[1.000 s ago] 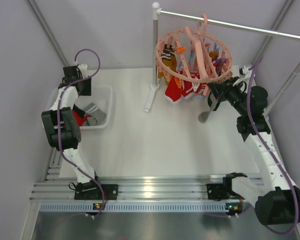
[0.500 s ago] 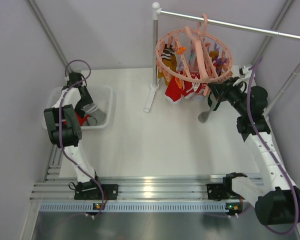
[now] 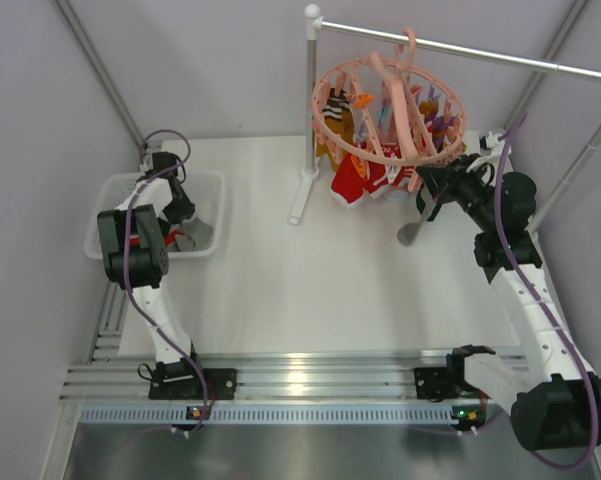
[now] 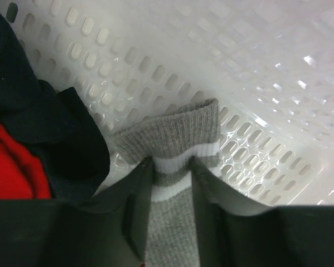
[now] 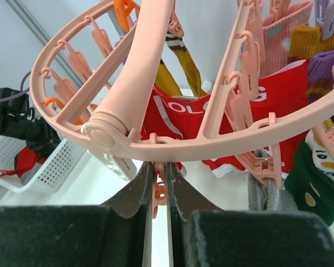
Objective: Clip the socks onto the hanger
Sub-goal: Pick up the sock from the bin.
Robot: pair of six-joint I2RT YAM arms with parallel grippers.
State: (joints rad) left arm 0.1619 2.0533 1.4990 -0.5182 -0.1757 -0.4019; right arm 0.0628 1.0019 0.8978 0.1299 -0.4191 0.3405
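The salmon-pink hanger [image 3: 388,100] hangs from the grey rail with several socks clipped on, among them a red one with white marks [image 3: 355,185] and a grey one [image 3: 412,232]. My right gripper [image 3: 432,182] is under the ring [image 5: 211,142], shut on one dangling clip [image 5: 160,192]. The red sock [image 5: 278,105] and a dark green sock [image 5: 317,183] hang behind it. My left gripper [image 3: 183,218] is down in the white basket [image 3: 212,185], its jaws [image 4: 171,178] closing on a grey sock with white stripes [image 4: 180,130]. A red sock [image 4: 11,167] and a dark sock [image 4: 55,128] lie beside it.
The grey rail [image 3: 460,48] runs across the back right on an upright pole [image 3: 308,110] with its foot on the table. The basket's mesh wall [image 4: 255,67] stands close in front of the left gripper. A slanted frame bar [image 3: 570,175] is at the right.
My left gripper has dropped from above the basket's back edge down into it and now has the grey sock between its jaws. The right arm has not moved.
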